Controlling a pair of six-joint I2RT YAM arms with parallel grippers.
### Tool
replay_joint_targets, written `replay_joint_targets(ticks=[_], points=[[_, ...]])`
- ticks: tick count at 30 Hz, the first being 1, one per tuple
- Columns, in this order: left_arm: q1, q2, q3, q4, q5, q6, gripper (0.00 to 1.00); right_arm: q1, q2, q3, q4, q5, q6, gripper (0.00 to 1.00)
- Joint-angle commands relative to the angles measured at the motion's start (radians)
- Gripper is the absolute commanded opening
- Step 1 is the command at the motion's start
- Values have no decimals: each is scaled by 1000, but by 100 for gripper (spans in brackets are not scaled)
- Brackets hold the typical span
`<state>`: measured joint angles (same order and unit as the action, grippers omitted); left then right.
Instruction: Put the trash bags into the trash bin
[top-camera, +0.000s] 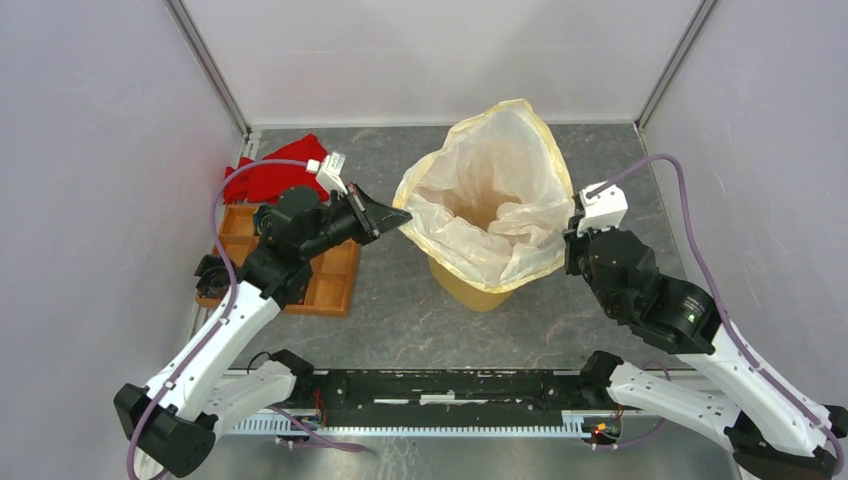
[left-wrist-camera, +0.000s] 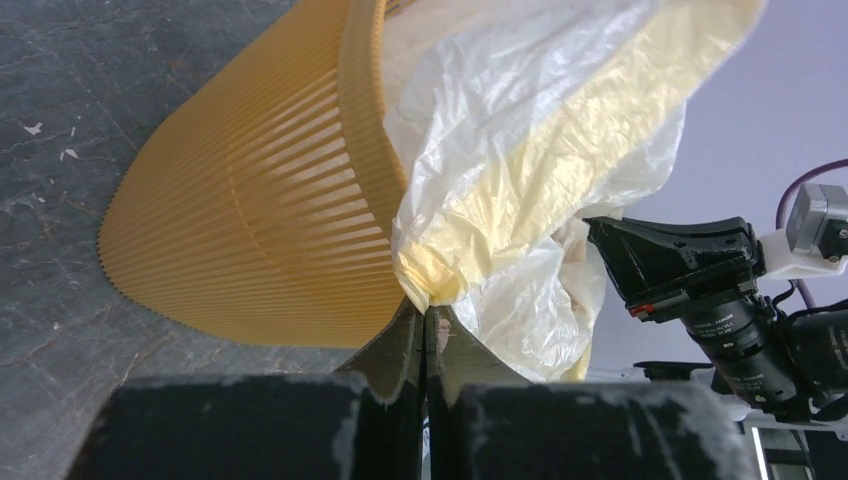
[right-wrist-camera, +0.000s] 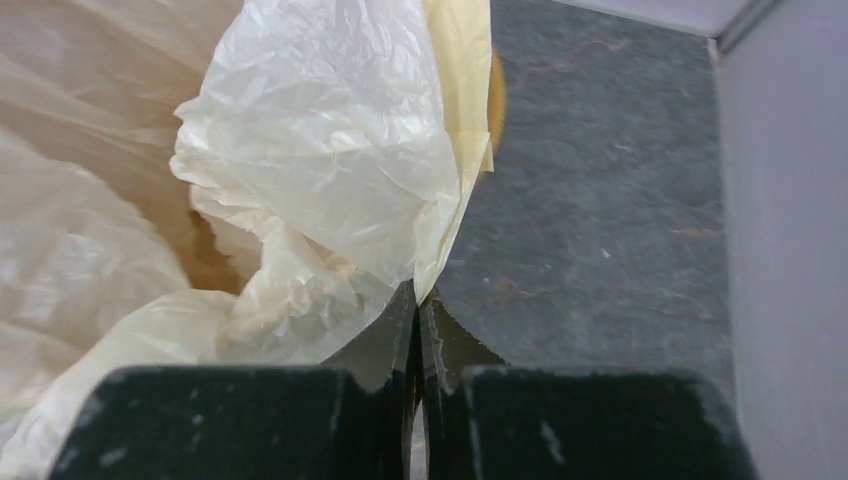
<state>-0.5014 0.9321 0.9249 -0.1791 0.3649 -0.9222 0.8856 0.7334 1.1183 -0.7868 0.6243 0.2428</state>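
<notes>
We see the left gripper and right gripper each clamped on an edge of the trash bag. The bag lines the trash bin and, from above, hides the bin's rim. Farther, the left arm partly covers the orange tray.

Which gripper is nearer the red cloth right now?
Left. The left gripper, shut on the trash bag at its left edge, sits just right of the red cloth; the right gripper pinches the bag's opposite edge, across the trash bin.
</notes>
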Motion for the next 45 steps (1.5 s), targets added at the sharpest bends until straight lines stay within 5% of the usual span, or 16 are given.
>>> replay_joint_targets(ticks=[1,5,11,16,18,24,30,37,41,45], points=[[-4,19,-10,64,-33,34,2,0,-23,-22,-15,264,25,7],[-3,17,-17,47,-65,69,2,-1,-57,-110,66,357,-29,21],[-3,48,-21,30,-194,135,2,-5,-91,-346,434,504,-231,20],[-3,97,13,-35,-233,194,5,-33,-34,-287,352,447,-174,24],[-3,89,33,-67,-208,206,14,-33,-24,-215,221,383,-108,33],[-2,-44,92,-186,-193,299,65,-33,-31,-22,-25,63,-91,78],[-3,-56,249,-267,-190,487,99,-33,17,139,-56,44,-166,98],[-6,151,444,-280,-76,585,100,-81,265,368,41,55,-277,98],[-13,223,515,-280,-83,629,100,-351,358,472,90,-235,-330,98],[-20,277,560,-288,-95,668,100,-481,428,516,105,-453,-344,98]])
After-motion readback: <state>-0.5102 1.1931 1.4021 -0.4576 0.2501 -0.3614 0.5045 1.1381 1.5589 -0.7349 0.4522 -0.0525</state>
